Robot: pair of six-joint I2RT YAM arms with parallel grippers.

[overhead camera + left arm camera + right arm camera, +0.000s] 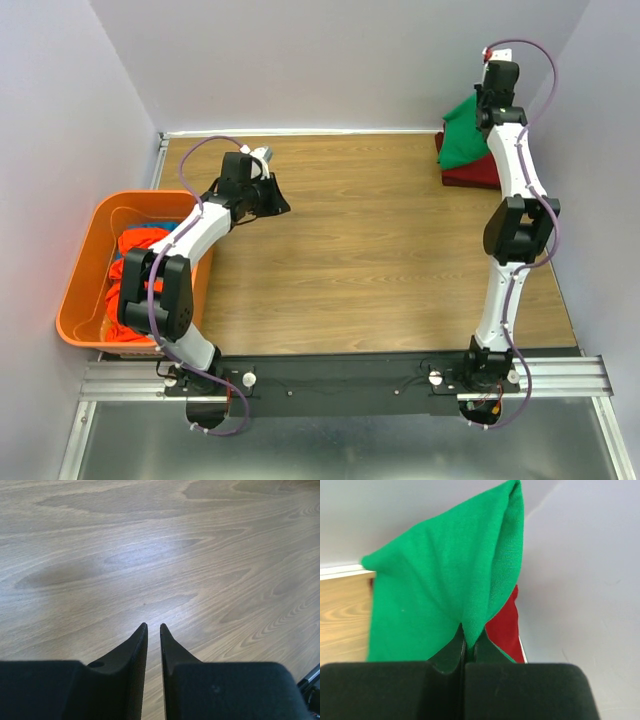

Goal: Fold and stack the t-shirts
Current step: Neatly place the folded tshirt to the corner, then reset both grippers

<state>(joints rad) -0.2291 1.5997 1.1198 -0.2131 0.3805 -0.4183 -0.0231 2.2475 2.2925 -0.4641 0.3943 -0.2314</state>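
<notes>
Bright green cotton t-shirt lies at the upper right of the top view, over a folded dark red t-shirt that is mostly hidden. The right gripper is clamped on a raised green fold. The left gripper, its fingers almost together on nothing, hangs over the wooden table. Crumpled orange-red and blue t-shirts fill the orange plastic bin at left, partly behind the arm.

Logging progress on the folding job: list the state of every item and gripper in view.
green t-shirt, partly lifted by a pinched fold, above the dark red t-shirt
dark red t-shirt, folded flat at the far right corner of the table
orange-red t-shirt, crumpled in the orange bin
left gripper, shut, empty, above bare table
right gripper, shut on green t-shirt
</notes>
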